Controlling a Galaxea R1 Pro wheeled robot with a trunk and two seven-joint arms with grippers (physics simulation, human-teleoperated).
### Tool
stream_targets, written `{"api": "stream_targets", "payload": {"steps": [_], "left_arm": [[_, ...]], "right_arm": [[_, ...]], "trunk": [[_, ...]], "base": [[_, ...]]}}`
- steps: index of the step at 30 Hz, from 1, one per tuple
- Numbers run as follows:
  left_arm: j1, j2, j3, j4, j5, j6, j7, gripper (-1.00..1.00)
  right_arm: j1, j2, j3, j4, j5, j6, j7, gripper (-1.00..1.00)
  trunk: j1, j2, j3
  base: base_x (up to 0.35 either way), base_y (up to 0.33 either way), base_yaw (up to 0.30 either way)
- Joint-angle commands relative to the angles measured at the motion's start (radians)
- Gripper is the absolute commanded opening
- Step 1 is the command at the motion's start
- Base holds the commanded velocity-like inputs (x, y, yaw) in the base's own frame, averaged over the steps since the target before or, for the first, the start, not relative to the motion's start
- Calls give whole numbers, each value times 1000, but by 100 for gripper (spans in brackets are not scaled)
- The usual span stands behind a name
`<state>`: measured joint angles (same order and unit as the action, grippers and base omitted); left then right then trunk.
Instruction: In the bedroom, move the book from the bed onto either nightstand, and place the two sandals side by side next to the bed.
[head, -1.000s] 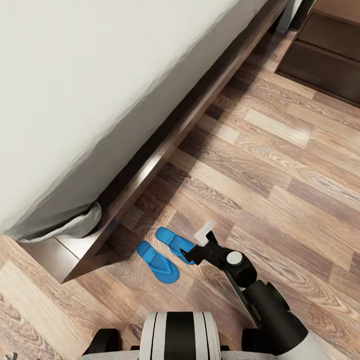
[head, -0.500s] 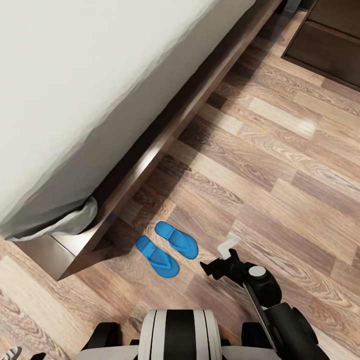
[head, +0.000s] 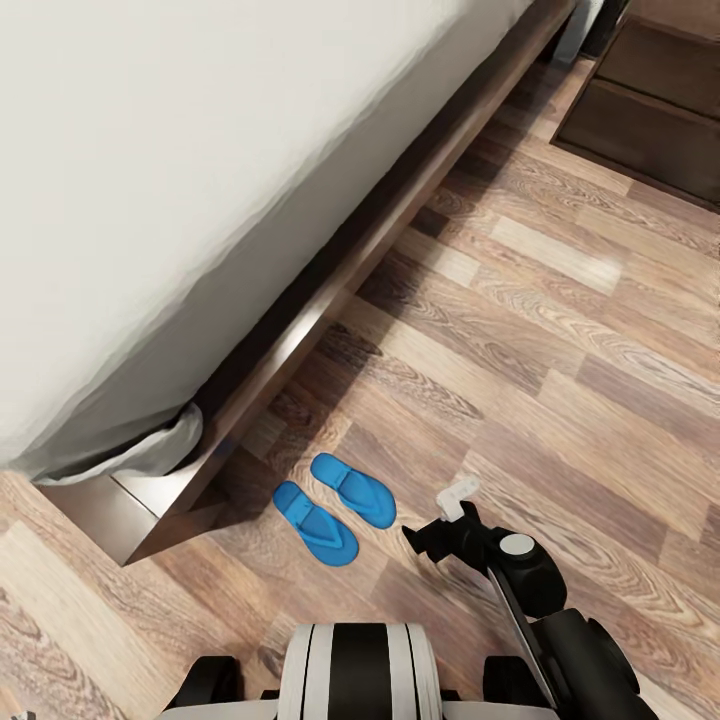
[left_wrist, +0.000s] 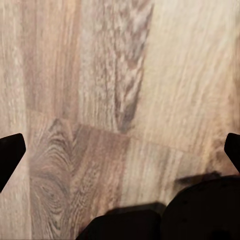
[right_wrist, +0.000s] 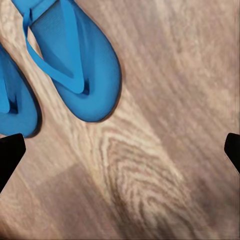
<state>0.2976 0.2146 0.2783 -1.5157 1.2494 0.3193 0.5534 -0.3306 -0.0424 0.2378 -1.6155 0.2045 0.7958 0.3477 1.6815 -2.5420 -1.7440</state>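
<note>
Two blue sandals (head: 335, 505) lie flat, side by side on the floor (head: 560, 330) just off the bed (head: 150, 200) corner, around 9 o'clock of the wide-open, empty right tool (head: 440, 520); likely light, floppy, best pinched at an edge.

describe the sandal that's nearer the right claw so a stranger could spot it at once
Start at the bed and follow its dark wooden frame down to the near corner. On the plank floor beside that corner lie two bright blue sandals, side by side. The one you want is the one farther from the bed frame, closest to the right claw; its twin lies on its other side.
</note>
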Motion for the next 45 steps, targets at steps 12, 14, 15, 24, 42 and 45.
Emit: {"api": "stream_targets", "payload": {"steps": [12, 14, 15, 24, 42, 45], "left_arm": [[1, 0, -2, 1, 7, 2, 6, 100], [1, 0, -8, 2, 7, 2, 6, 100], [1, 1, -13, 2, 7, 2, 6, 100], [-3, 4, -78, 1, -50, 2, 6, 100], [-9, 0, -107, -1, -126, 0, 4, 100], [-9, 0, -107, -2, -127, -2, 5, 100]], "right_arm": [[-2, -2, 0, -1, 10, 3, 10, 100], [-4, -2, -2, -1, 10, 3, 11, 100], [-5, -2, -2, -1, 10, 3, 11, 100], [-6, -2, -4, -1, 10, 3, 11, 100], [-6, -2, -5, -1, 10, 1, 11, 100], [-5, -2, -5, -1, 10, 1, 11, 100]], "trunk": [[-5, 3, 46], [-6, 3, 54], [-7, 3, 58], [-11, 5, 92], [-17, 8, 143], [-17, 8, 143]], "base": [[0, 0, -116], [0, 0, -254], [0, 0, -257], [0, 0, -262], [0, 0, -226], [0, 0, -78]]}}
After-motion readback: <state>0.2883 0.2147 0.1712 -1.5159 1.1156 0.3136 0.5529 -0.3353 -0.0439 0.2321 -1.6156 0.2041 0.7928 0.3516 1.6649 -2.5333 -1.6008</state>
